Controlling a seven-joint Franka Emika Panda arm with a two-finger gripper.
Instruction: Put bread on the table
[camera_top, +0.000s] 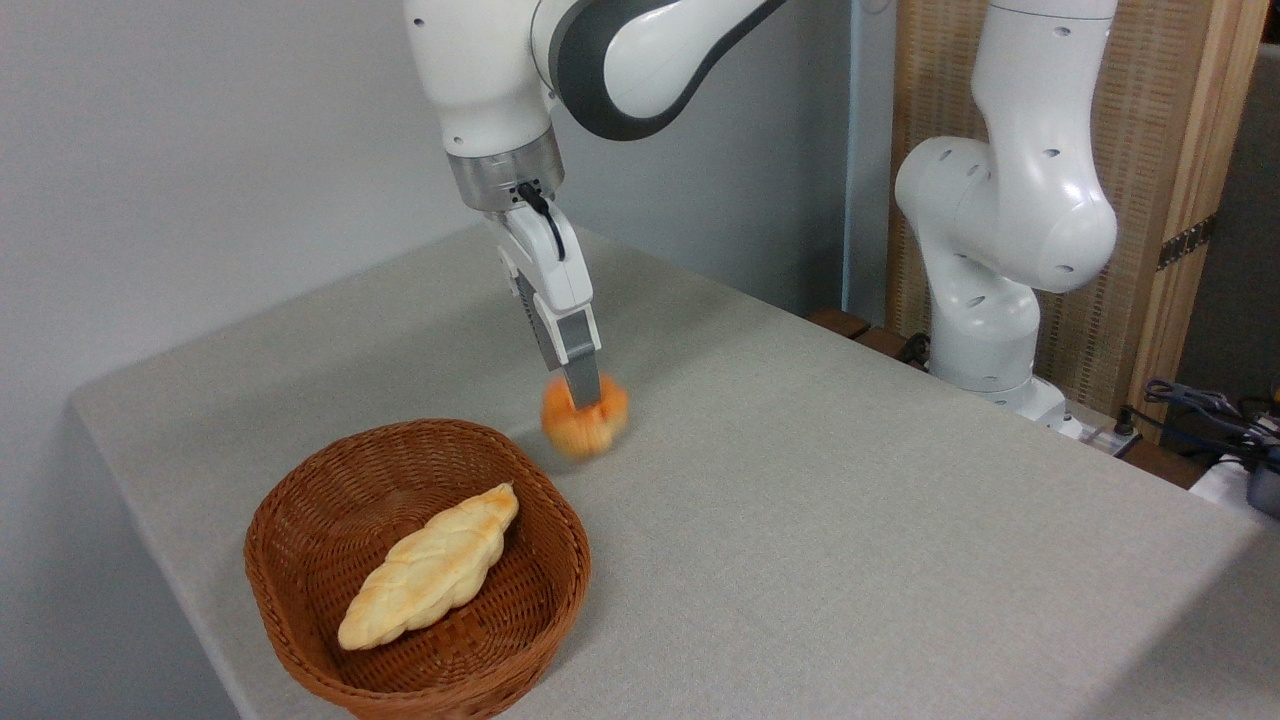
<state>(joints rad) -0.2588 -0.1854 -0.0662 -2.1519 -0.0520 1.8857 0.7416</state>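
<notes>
The bread (585, 425), a small golden-orange bun, hangs blurred just above the table (850, 520), to the upper right of the wicker basket. My gripper (583, 396) points down from above and is opening at the bun's top; seen edge-on, only one finger (578, 372) shows clearly. The bun's shadow lies close beneath it on the grey-beige cloth.
A brown wicker basket (300, 520) stands at the table's near left and holds a long pale braided loaf (430, 580). The arm's white base (985, 290) rises at the far right edge, with cables (1200, 410) beyond it. Bare cloth stretches right of the bun.
</notes>
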